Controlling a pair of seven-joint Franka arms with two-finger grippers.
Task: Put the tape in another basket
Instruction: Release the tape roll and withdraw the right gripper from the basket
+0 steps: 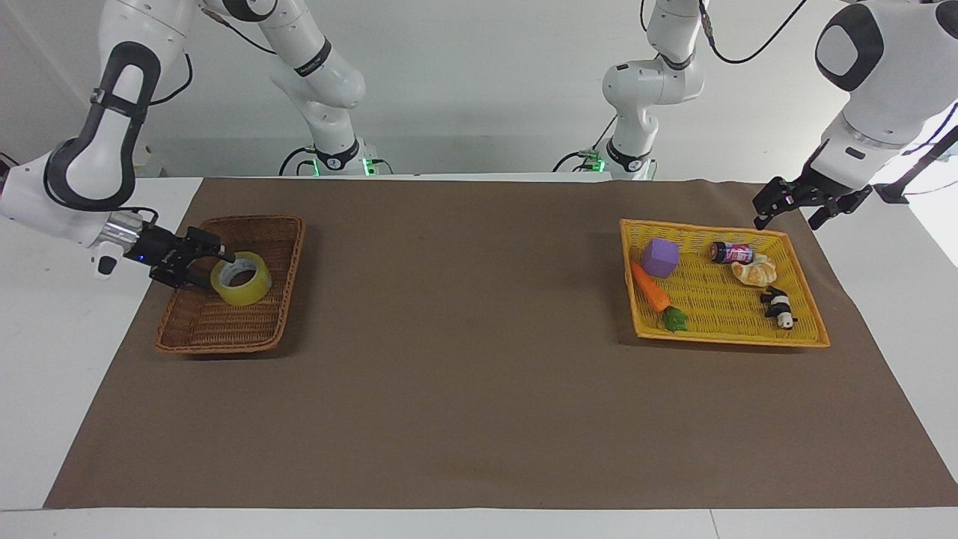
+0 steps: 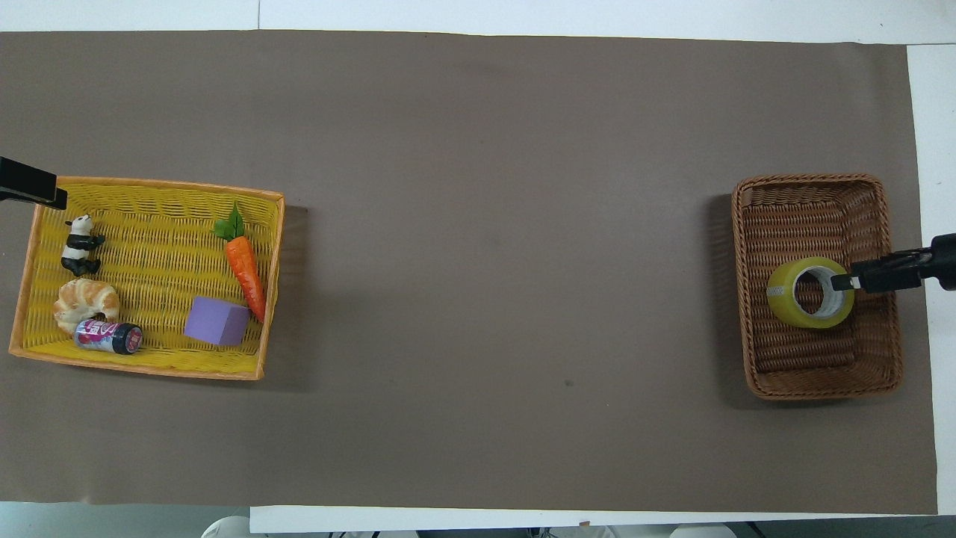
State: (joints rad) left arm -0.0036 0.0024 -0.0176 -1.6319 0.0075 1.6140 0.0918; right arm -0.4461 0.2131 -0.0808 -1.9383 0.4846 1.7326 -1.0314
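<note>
The tape (image 1: 256,287), a yellow roll with a pale core, sits tilted in the dark-brown wicker basket (image 1: 224,346) at the right arm's end of the table. My right gripper (image 1: 217,268) reaches over the basket's wall and is open at the roll's rim. In the overhead view the tape (image 2: 780,299) leans inside the basket (image 2: 821,388), with the right gripper (image 2: 842,282) at its rim. My left gripper (image 1: 789,213) is open and empty, waiting in the air over the mat beside the yellow tray's corner; only its tip (image 2: 52,198) shows from overhead.
The bright yellow-orange tray (image 1: 730,340) at the left arm's end holds a carrot (image 1: 650,288), a purple block (image 1: 660,257), a small can (image 1: 730,252), a croissant (image 1: 756,271) and a panda figure (image 1: 778,307). A brown mat (image 1: 464,337) covers the table.
</note>
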